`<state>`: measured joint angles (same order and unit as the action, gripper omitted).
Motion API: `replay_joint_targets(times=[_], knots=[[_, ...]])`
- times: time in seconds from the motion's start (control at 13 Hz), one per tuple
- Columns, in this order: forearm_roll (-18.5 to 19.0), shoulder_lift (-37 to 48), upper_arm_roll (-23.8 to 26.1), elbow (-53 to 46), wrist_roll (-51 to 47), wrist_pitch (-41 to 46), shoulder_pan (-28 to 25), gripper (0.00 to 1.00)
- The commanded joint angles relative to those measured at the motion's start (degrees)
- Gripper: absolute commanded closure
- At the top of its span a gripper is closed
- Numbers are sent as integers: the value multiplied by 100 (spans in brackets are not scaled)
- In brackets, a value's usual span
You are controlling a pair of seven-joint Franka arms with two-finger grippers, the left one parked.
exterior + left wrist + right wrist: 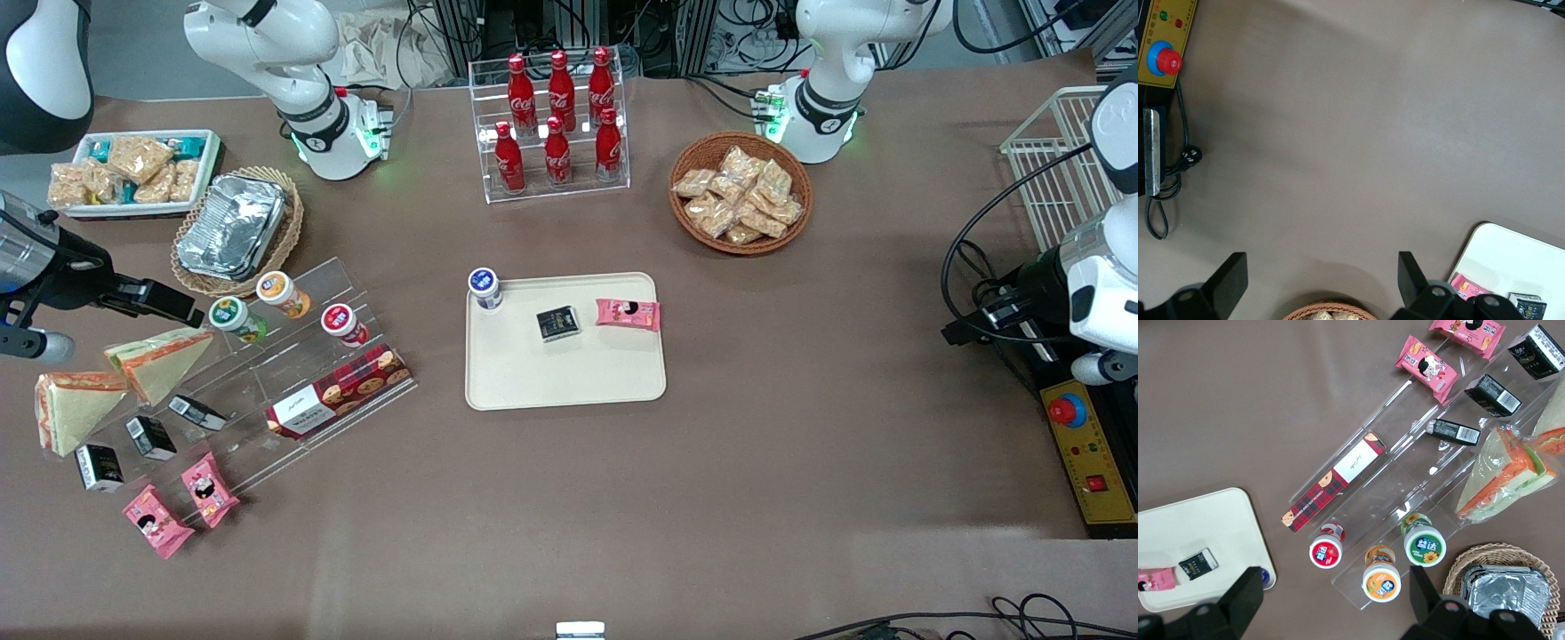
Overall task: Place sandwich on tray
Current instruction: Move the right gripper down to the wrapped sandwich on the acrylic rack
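Note:
Two wrapped triangular sandwiches lie on the clear acrylic stand (pixel 267 373) toward the working arm's end of the table. One sandwich (pixel 160 360) (pixel 1501 477) shows its orange-red filling; the other (pixel 76 409) lies nearer the front camera. My gripper (pixel 178 309) (pixel 1336 590) hangs open and holds nothing. It is above the stand, a little farther from the front camera than the first sandwich and apart from it. The cream tray (pixel 564 373) (pixel 1198 527) sits mid-table, carrying a blue-capped cup (pixel 484 288), a black pack (pixel 558 324) and a pink pack (pixel 628 313).
The stand also holds three small cups (pixel 283 294), a plaid biscuit box (pixel 338 391), black packs (pixel 149 437) and pink packs (pixel 210 489). Nearby are a foil container in a wicker basket (pixel 233 227), a snack bin (pixel 133 173), a cola rack (pixel 556 124) and a snack basket (pixel 741 193).

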<state>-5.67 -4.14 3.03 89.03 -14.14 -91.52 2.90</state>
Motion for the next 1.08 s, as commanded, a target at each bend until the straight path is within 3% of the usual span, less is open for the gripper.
replay_joint_targets(times=[0.0,0.38,0.62,1.0], knots=[[-127,-17,-22,-79,-54,3,9,2],[101,-104,-310,-79,25,-58,79,2],[724,-183,-460,-79,51,-277,140,2],[752,-578,-1373,-44,366,-1085,211,2]])
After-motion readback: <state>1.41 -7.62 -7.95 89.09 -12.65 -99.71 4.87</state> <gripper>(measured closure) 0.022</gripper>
